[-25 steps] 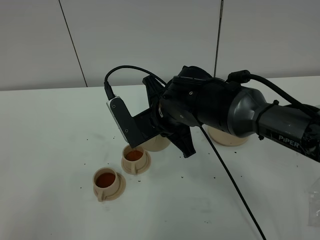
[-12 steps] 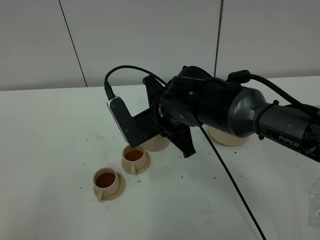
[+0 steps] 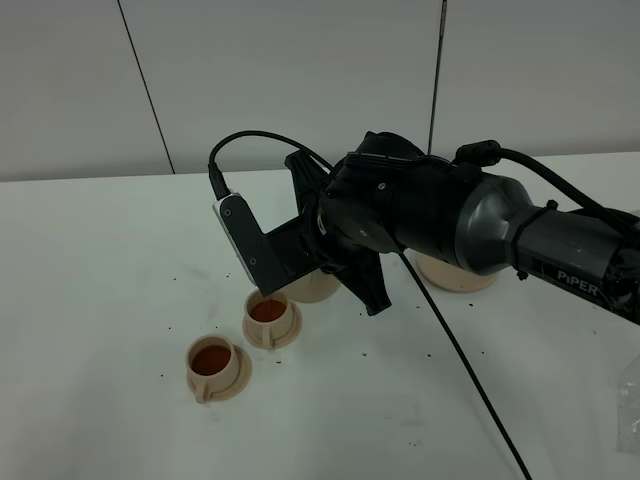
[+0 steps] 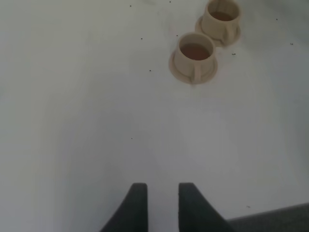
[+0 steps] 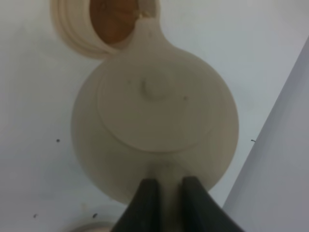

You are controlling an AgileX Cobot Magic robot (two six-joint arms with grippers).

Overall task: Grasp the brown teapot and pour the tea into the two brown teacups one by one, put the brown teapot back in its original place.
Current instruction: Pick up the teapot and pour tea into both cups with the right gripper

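right claw [image 5: 169, 187]: 2 dark fingers pressed together on the loop handle of the brown teapot [image 5: 154, 108], pinching it. the pot sits straight ahead of the fingertips, with the lid [image 5: 157, 104] and its knob facing the wrist camera and the spout at the end farthest from the claw. the spout tip is over the rim of the rear teacup [image 5: 108, 21], which holds orange-brown tea. cannot tell whether tea is running from the spout.

left claw [image 4: 161, 200]: fingers a little apart, bare table [image 4: 72, 121] showing between them, nothing held. both cups lie well ahead of it.

vs 1 second earlier, high view: no visible change. the arm, the pot and the 2 cups sit in the same spots, and the tea in the cups looks the same.

view differences:
- high view: the right arm [image 3: 430, 215] and its wrist camera cover most of the pot. only a tan sliver shows just above the rear teacup, and the claw fingers are hidden. this view shows the wide saucer [image 3: 455, 278], partly behind the arm and well apart from the pot. the front teacup [image 3: 212, 362] stands just beside the rear one.
- right wrist view: alone shows the grip on the handle, the lid, and the spout over the cup rim.
- left wrist view: alone shows the left claw. it also shows both cups on their small saucers.
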